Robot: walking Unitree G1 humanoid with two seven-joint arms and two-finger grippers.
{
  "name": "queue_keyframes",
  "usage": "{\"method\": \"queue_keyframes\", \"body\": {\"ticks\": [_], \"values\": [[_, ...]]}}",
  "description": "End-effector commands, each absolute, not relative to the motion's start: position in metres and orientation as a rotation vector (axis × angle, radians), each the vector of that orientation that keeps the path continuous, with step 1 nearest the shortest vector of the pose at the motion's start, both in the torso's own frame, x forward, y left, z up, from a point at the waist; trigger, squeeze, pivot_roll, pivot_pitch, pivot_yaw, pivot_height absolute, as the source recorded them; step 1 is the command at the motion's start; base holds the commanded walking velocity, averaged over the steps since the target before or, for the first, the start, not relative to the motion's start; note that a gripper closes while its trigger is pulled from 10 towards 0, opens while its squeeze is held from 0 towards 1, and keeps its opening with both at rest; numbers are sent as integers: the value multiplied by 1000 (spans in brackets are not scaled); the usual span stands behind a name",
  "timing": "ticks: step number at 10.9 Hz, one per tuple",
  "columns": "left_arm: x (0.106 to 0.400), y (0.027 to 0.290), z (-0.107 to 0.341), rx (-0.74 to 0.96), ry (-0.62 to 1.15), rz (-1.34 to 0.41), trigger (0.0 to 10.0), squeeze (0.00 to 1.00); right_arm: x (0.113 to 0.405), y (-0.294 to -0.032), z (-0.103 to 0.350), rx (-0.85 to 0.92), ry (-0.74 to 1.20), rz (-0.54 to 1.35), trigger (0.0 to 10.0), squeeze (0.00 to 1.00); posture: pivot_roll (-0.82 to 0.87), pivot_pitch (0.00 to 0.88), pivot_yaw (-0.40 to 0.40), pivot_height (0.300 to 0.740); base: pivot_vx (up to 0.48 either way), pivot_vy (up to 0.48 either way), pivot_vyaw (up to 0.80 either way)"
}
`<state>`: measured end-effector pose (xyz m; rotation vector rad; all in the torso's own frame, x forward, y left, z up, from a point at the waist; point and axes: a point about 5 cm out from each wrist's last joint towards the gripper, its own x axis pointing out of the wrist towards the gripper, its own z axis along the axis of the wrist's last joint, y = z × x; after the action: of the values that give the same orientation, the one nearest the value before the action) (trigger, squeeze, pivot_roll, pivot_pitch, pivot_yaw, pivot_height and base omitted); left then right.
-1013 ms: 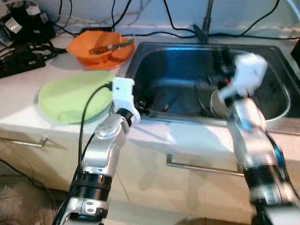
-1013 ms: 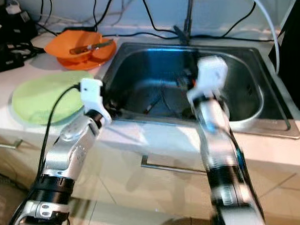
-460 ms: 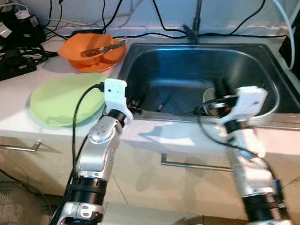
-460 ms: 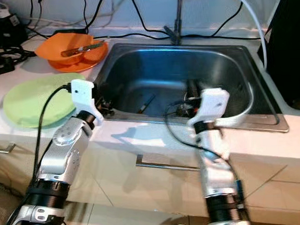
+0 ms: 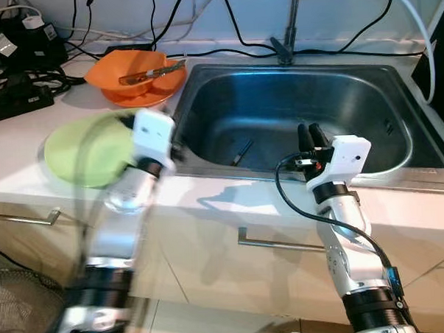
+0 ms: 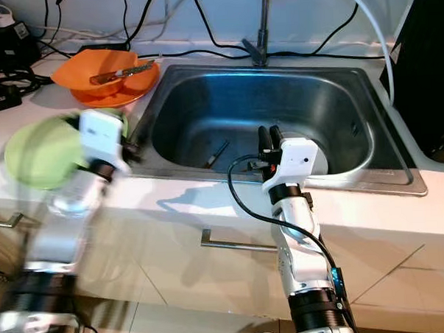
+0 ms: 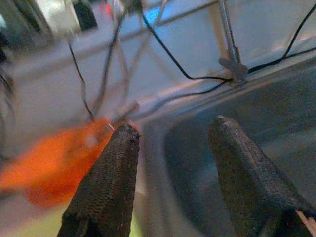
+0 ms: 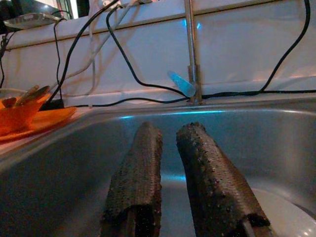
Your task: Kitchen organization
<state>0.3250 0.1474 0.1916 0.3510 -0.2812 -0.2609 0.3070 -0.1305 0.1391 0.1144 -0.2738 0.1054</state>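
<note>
My right gripper (image 5: 309,135) hangs over the front of the steel sink (image 5: 226,100), its black fingers (image 8: 140,168) almost together with nothing between them, pointing towards the faucet (image 8: 191,59). A white dish (image 8: 284,212) lies in the sink just beyond it. A thin dark utensil (image 5: 241,151) rests on the sink floor. My left arm (image 5: 131,189) is blurred at the counter edge beside the green plate (image 5: 77,151). The left gripper (image 7: 174,127) is open and empty, aimed between the orange bowl (image 7: 44,168) and the sink.
The orange bowl (image 5: 133,78) with a utensil (image 5: 155,69) in it stands behind the green plate. A power strip (image 5: 16,98) and many cables crowd the back left. A drawer handle (image 5: 277,245) is below the sink.
My right gripper has come down lower over the front of the sink. My left arm is swinging left, towards the green plate.
</note>
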Motion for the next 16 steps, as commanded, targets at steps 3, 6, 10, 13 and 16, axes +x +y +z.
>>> {"method": "queue_keyframes", "body": {"ticks": [3,6,10,13,16], "values": [[307,159,191,625,-253,-316,10000,0,308,-124,131,126,-235,116,10000,0,47,32,70,740,0,0,0],[293,195,185,982,-65,-232,10000,208,311,-117,127,137,-215,138,10000,0,89,47,62,740,0,0,0],[287,207,180,1068,110,-232,10000,1000,313,-115,127,137,-213,146,10000,0,87,55,66,740,0,0,0],[287,207,175,1065,189,-256,10000,0,314,-116,126,138,-213,140,10000,0,84,53,68,740,0,0,0],[290,217,173,1111,291,-224,10000,0,315,-117,126,139,-214,138,10000,0,85,51,69,740,0,0,0]]}}
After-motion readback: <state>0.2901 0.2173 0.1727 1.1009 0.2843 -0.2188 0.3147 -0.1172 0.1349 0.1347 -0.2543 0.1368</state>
